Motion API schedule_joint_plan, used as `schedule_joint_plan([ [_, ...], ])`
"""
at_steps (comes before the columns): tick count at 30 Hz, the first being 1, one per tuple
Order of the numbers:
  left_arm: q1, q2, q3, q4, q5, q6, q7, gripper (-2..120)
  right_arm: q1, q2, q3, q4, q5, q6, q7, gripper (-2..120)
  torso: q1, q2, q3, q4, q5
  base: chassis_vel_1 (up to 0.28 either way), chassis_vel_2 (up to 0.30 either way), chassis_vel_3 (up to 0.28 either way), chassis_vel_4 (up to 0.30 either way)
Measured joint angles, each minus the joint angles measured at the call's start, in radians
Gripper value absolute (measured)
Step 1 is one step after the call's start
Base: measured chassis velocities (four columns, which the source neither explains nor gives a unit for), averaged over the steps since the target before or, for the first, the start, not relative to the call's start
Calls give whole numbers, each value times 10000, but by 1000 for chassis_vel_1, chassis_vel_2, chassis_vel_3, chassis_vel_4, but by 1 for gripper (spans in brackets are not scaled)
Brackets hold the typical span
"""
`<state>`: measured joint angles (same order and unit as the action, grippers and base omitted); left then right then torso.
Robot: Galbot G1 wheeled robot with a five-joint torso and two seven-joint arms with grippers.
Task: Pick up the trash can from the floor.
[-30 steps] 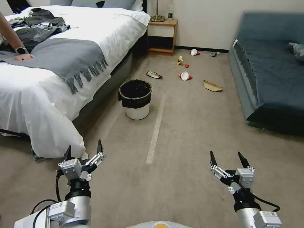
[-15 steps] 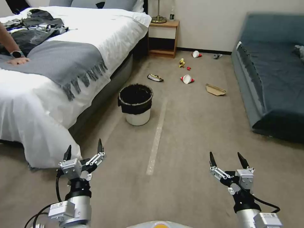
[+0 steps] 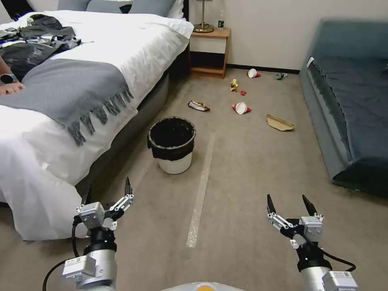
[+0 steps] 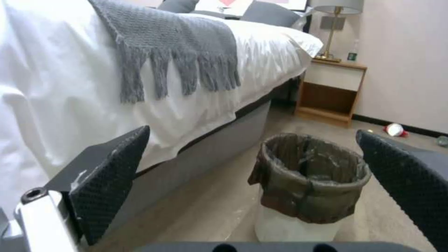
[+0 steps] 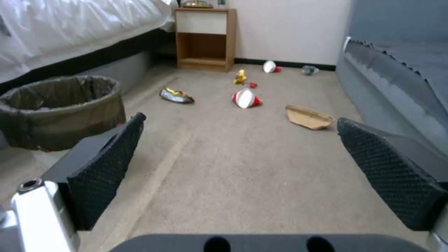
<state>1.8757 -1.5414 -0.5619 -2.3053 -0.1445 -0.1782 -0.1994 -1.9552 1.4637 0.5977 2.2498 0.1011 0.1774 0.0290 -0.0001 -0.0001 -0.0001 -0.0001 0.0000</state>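
Both pincers, left pincer (image 3: 107, 189) and right pincer (image 3: 288, 202), stay spread and empty; the bin (image 3: 171, 144) stands on the floor (image 3: 250, 169) beside the bed (image 3: 81, 81), nearer now as the camera closes in.

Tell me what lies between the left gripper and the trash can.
Bare carpet floor, seen in the head view, separates the left gripper from the trash can.
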Motion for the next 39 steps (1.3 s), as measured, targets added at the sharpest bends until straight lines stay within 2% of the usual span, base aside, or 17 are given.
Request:
schedule_joint_plan([
  [25,-25,14,-19,51,-3,26,0,100,-4,2,-7,-19,-13,7,-33,100,0,0,0,1,-2,-134,134,138,-137],
  [39,52,46,-94,-172,-6,32,4,100,-72,-92,-17,63,10,122,-69,100,1,0,1,0,0,-151,153,154,-159],
])
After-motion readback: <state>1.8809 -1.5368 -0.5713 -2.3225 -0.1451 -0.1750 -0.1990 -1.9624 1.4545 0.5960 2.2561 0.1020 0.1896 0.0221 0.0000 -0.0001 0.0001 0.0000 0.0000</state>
